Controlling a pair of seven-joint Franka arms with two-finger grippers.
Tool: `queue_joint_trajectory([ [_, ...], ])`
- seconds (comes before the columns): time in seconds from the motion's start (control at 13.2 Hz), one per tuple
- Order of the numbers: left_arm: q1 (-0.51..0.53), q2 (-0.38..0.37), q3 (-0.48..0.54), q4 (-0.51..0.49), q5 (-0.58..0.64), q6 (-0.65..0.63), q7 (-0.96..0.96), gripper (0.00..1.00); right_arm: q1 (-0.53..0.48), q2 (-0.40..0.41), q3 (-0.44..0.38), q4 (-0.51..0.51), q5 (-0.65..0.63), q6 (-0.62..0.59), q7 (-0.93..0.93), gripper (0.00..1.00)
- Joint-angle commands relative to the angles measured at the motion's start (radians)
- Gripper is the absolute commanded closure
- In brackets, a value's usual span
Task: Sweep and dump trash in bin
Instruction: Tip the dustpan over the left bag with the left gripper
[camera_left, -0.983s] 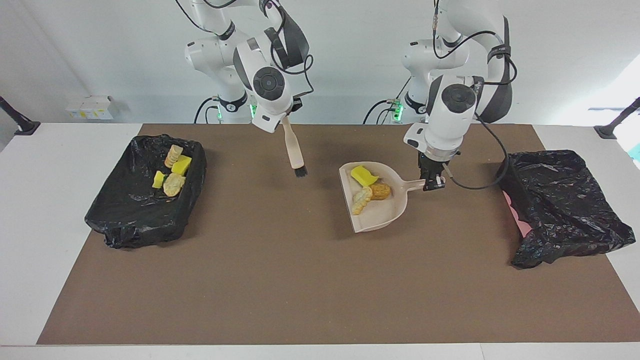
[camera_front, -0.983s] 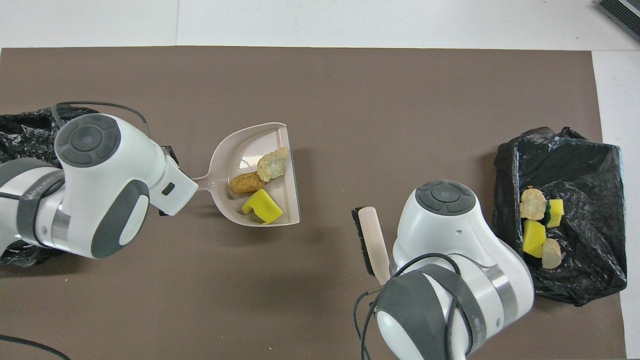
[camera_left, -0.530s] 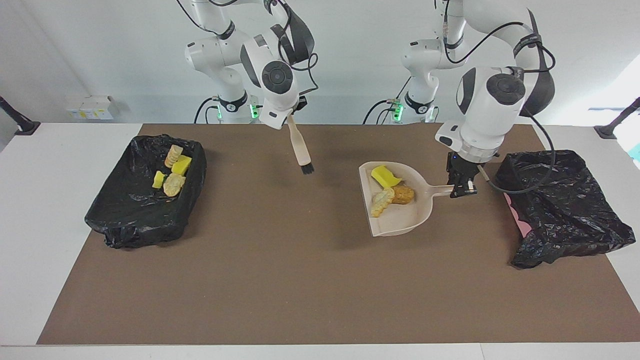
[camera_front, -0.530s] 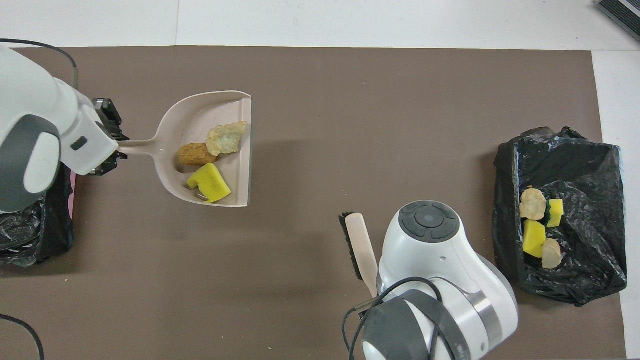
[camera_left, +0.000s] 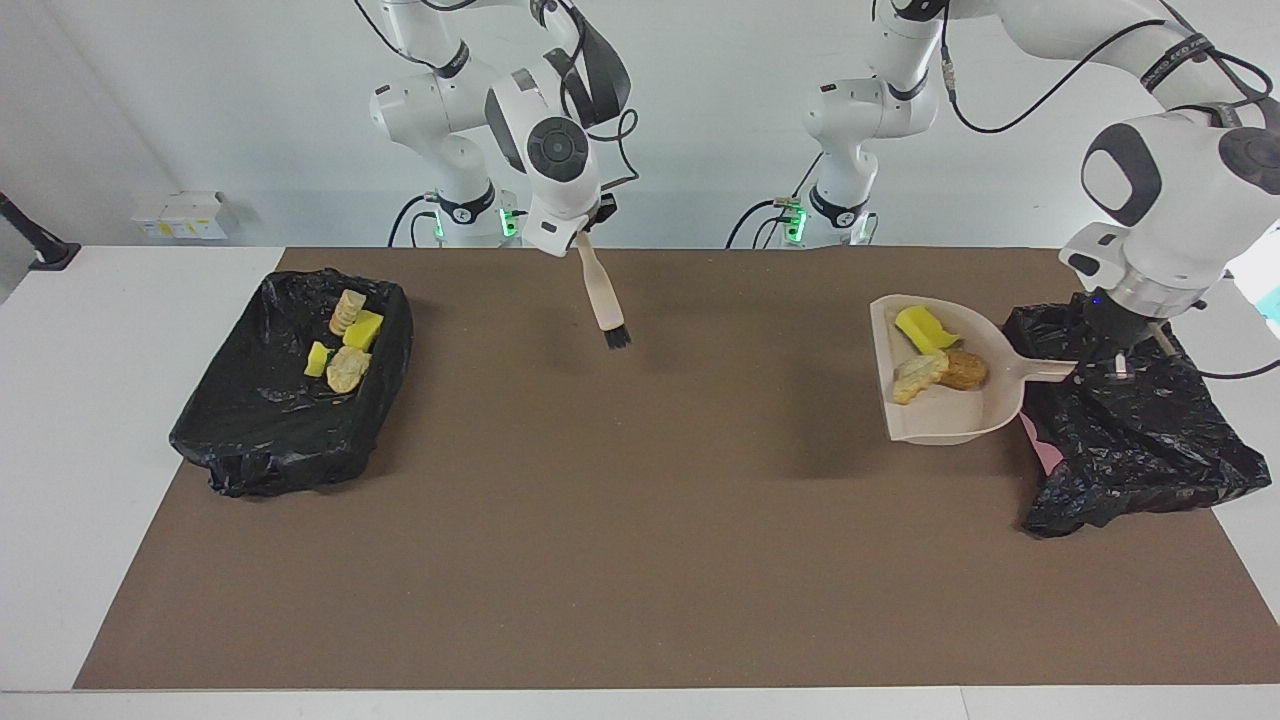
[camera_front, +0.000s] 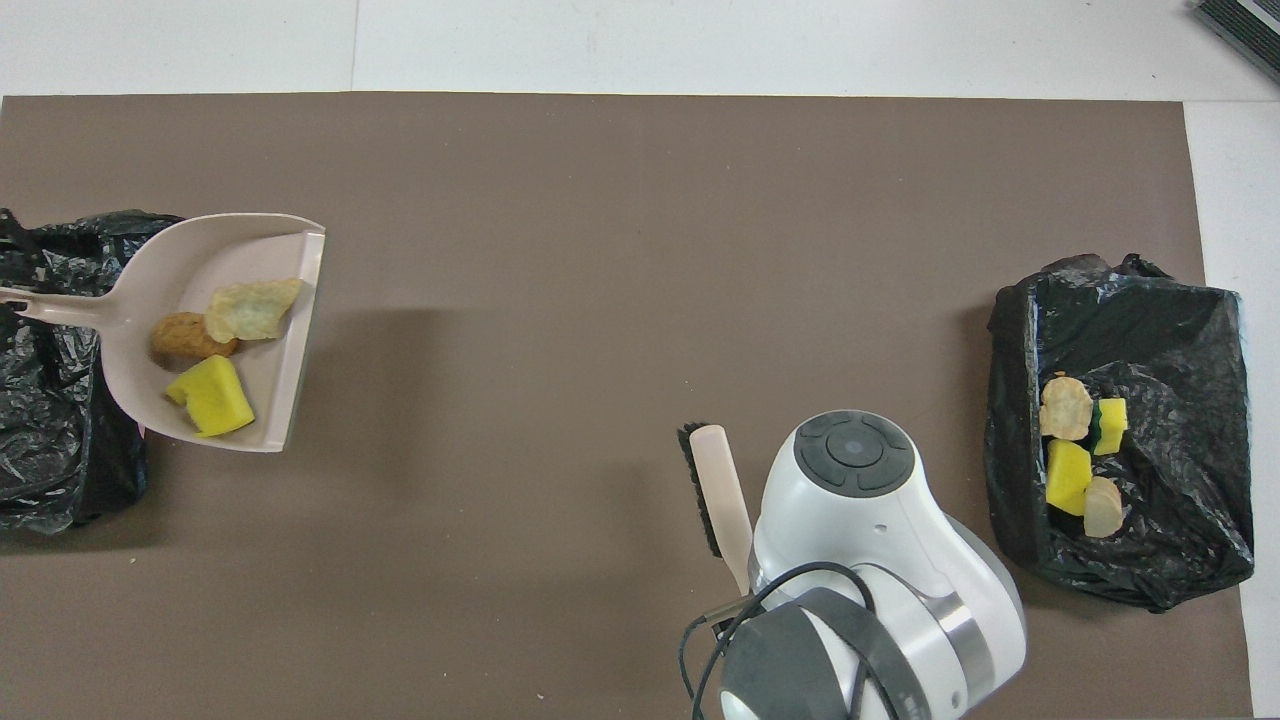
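My left gripper (camera_left: 1098, 365) is shut on the handle of a beige dustpan (camera_left: 945, 410), which it holds in the air over the edge of the black-bagged bin (camera_left: 1140, 440) at the left arm's end of the table. Trash lies in the pan (camera_front: 280, 400): a yellow sponge wedge (camera_left: 925, 328), a pale beige lump (camera_left: 918, 376) and an orange-brown piece (camera_left: 966, 370). My right gripper (camera_left: 583, 235) is shut on a brush (camera_left: 600, 295), bristles (camera_left: 617, 338) hanging above the brown mat. The left gripper is out of the overhead view.
A second black-bagged bin (camera_left: 260, 440) at the right arm's end holds several scraps (camera_left: 347, 368). The brown mat (camera_left: 620, 520) covers most of the white table. Both bins (camera_front: 1190, 330) stand at the mat's ends.
My left arm has carried the loaded dustpan from the mat's middle to the bin at its own end. The right arm with the brush stayed almost in place.
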Motion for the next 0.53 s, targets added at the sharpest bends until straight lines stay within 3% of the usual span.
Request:
queue_joint_trajectory([
  [0.0, 0.038, 0.011, 0.065, 0.034, -0.019, -0.01, 0.112, 1.0, 0.011, -0.027, 0.004, -0.033, 0.024, 0.04, 0.024, 1.0],
  [0.23, 0.102, 0.011, 0.111, 0.03, -0.009, 0.093, 0.165, 1.0, 0.075, -0.018, 0.004, -0.044, 0.043, 0.048, 0.102, 1.0],
  [0.45, 0.104, 0.015, 0.175, 0.025, 0.015, 0.225, 0.197, 1.0, 0.092, -0.028, 0.004, -0.051, 0.046, 0.031, 0.156, 1.0],
])
